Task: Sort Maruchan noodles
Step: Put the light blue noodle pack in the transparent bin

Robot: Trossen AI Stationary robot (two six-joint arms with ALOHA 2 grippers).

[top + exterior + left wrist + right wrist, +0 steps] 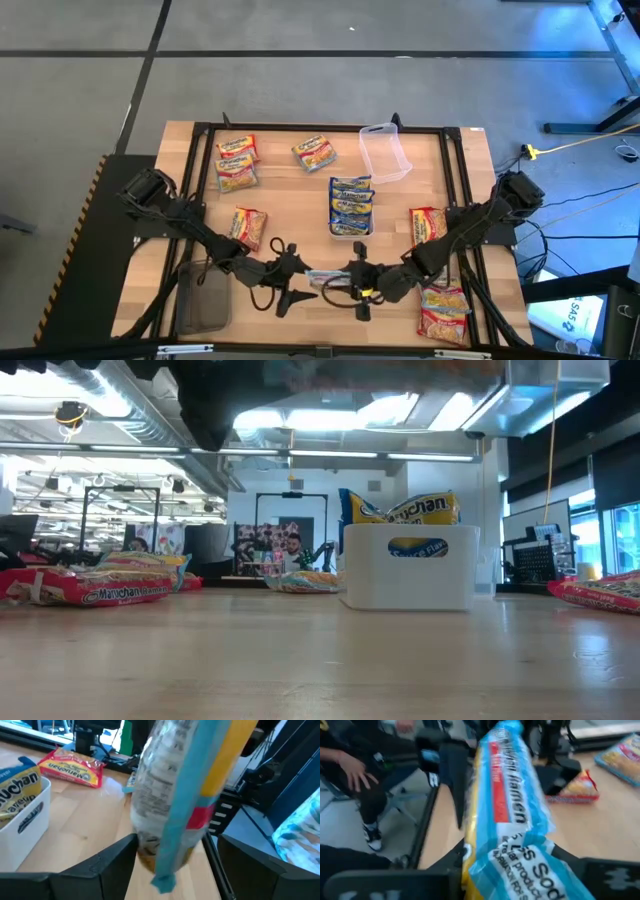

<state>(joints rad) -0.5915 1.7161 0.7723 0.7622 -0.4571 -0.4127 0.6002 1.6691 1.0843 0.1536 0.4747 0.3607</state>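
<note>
**Blue-edged packet held between the two grippers at the table's near edge**

High view: Eight Maruchan noodles packets lie loose or held on the pale wooden table (pixel 300 200). Two overlap at the far left (pixel 236 163), one lies alone beside them (pixel 314 152), one sits mid-left (pixel 248 227), one mid-right (pixel 428 226), two overlapping at the near right (pixel 444 311). The eighth, a blue-edged packet (pixel 322 277), hangs between the left gripper (pixel 292 271) and the right gripper (pixel 356 280). A white tray (pixel 351 232) at the centre holds a row of blue packets standing on edge; their number cannot be told. One clear plastic tub (pixel 385 152) stands at the far right, and one dark mesh bin (pixel 204 298) at the near left.

Low view: The white tray (pixel 408 568) is a smooth, rounded box with packets standing up out of it. Flat crinkled packets (pixel 90 586) lie to the left, another at the right edge (pixel 600 591).

Left wrist view: The blue-edged packet (pixel 175 795) hangs upright, glossy plastic with a blue seam and yellow face. The left gripper's dark fingers (pixel 107 865) stand wide apart on either side of it, not gripping.

Right wrist view: The right gripper (pixel 510 875) is closed on the blue-edged packet (pixel 512 805), its film wrinkled at the pinch. A seated person (pixel 355 775) shows beyond the table.
</note>
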